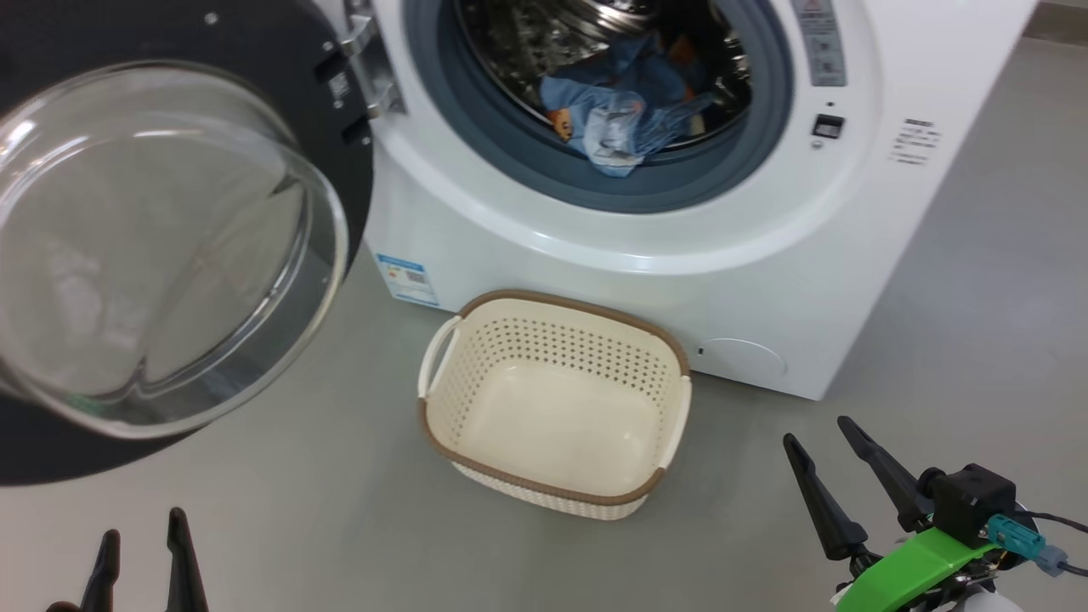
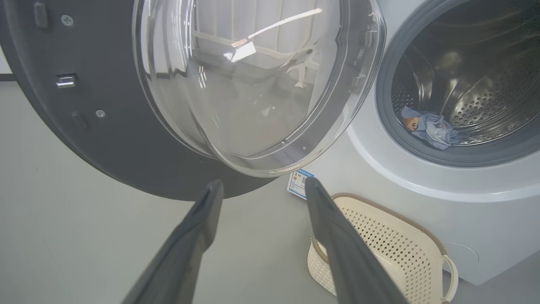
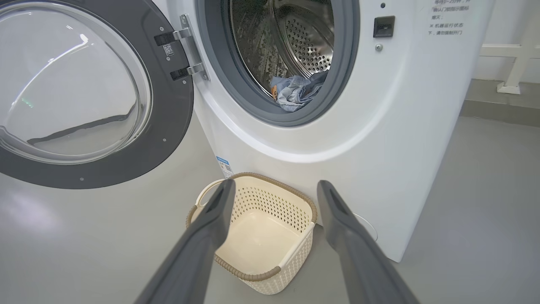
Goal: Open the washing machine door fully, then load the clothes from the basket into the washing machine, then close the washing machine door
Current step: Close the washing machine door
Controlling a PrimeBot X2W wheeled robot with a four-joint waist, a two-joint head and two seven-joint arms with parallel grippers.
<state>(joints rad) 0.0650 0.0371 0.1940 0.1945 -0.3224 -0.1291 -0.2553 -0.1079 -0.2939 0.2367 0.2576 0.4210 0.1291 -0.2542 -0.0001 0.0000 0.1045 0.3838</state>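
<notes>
Cream perforated basket (image 1: pixel 578 304) sits empty at six o'clock of the white washing machine (image 1: pixel 850 280); light-blue printed clothes (image 1: pixel 616 119) are inside the drum. Left hand (image 1: pixel 144 525) and right hand (image 1: pixel 816 429) are spread, empty. I'd push the black-ringed glass door (image 1: pixel 161 246), out at nine o'clock, shut by its free rim.

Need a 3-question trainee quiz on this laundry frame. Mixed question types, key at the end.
1. True or false: the basket holds the clothes.
2. Pick one. The washing machine door is: A shut; B swung open; C off its hinge.
3. Fill in: the left tool and the right tool both stand ___, holding nothing.

Key
1. False: the clothes lie inside the washing machine.
2. B.
3. Open.
</notes>
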